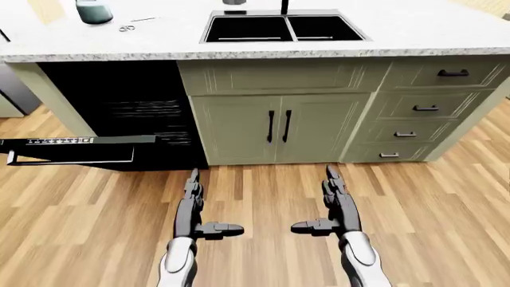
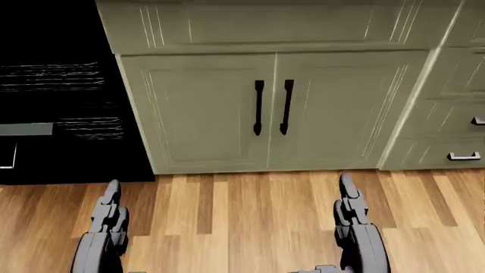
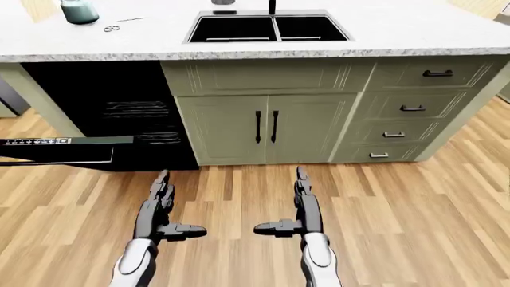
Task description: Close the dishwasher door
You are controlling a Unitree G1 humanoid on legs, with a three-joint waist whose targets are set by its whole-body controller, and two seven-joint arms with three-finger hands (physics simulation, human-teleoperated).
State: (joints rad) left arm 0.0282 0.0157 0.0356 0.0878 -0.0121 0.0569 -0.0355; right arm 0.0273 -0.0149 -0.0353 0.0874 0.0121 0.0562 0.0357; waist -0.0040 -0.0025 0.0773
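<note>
The dishwasher door hangs open and flat, low at the left of the left-eye view, with its control strip along the top edge. Behind it the dark dishwasher cavity shows wire racks. My left hand is held out over the wood floor, fingers straight and open, to the right of the door and apart from it. My right hand is stretched out the same way, open and holding nothing, below the cabinet doors.
A green cabinet with two black handles stands under a double sink. A drawer stack is at the right. On the speckled counter sit a teal jar and a small metal item.
</note>
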